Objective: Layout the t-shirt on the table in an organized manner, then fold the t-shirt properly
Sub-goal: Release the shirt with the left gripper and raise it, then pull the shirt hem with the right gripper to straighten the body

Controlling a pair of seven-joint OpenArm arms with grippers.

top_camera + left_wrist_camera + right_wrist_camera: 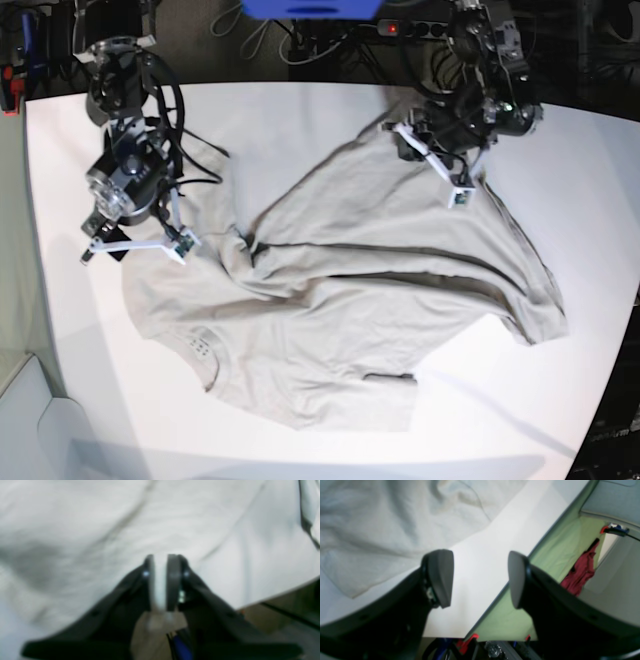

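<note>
The light grey-beige t-shirt (380,290) lies rumpled and partly spread across the white table (560,400), with folds through its middle. My left gripper (405,138) is at the shirt's far edge. In the left wrist view its jaws (161,562) are pressed nearly together on a pale strip of the t-shirt (75,530). My right gripper (135,246) hovers by the shirt's left side. In the right wrist view it (480,577) stands open over bare table (482,555) with nothing between its fingers, and the t-shirt (382,525) lies just to its left.
The table's edge (520,562) runs diagonally close to my right gripper, with green floor (557,552) and a dark red item (582,570) beyond it. Cables and a power strip (410,25) sit behind the table's far edge. A blue object (310,8) is at the top.
</note>
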